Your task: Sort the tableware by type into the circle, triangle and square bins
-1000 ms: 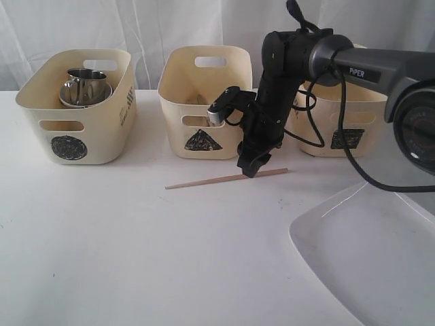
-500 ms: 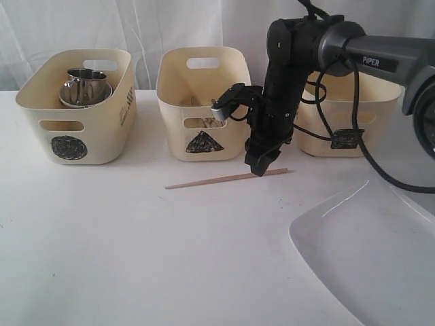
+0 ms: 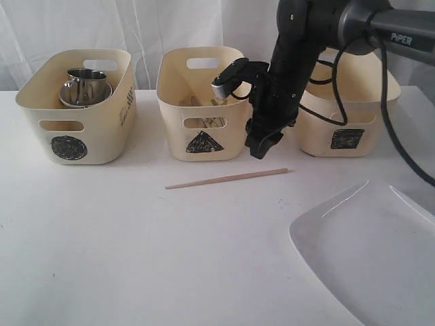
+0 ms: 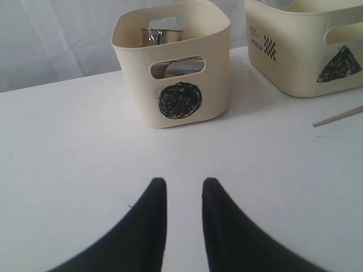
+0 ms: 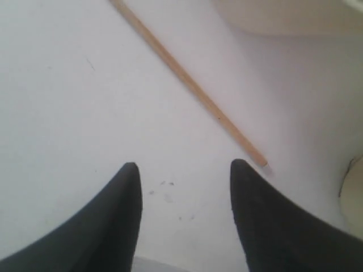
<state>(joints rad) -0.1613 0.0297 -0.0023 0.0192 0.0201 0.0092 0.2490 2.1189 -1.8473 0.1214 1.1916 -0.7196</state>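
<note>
Three cream plastic tubs with rounded corners and cut-out handle slots are being shown in a row at the back of the white tabletop (image 3: pixel 102 238): circle bin (image 3: pixel 102 136), triangle bin (image 3: pixel 173 102), square bin (image 3: pixel 319 136). Each mark is being shown as a black scribble on the front. A shiny steel mug (image 3: pixel 85 83) is being kept inside the circle bin, seated in what looks like a steel bowl (image 3: pixel 68 99). Thin items are being glimpsed through the triangle bin's slot; their type cannot be told. One slim, pale wooden chopstick (image 3: pixel 226 178) is being left flat on the tabletop in front of the triangle bin, apart from it. A large glossy white plate (image 3: pixel 367 265) with a raised rim is being cut off at the near right corner.

The right hand (image 3: pixel 259 148) is being held above the right part of the chopstick, pointed down, not touching it. In the right wrist view its black tapered fingers are being held wide apart, nothing between them. The left hand (image 4: pixel 181 184) is being held well above bare tabletop, faced toward the circle bin. Its fingers are being kept slightly apart by a narrow gap, nothing gripped.
</note>
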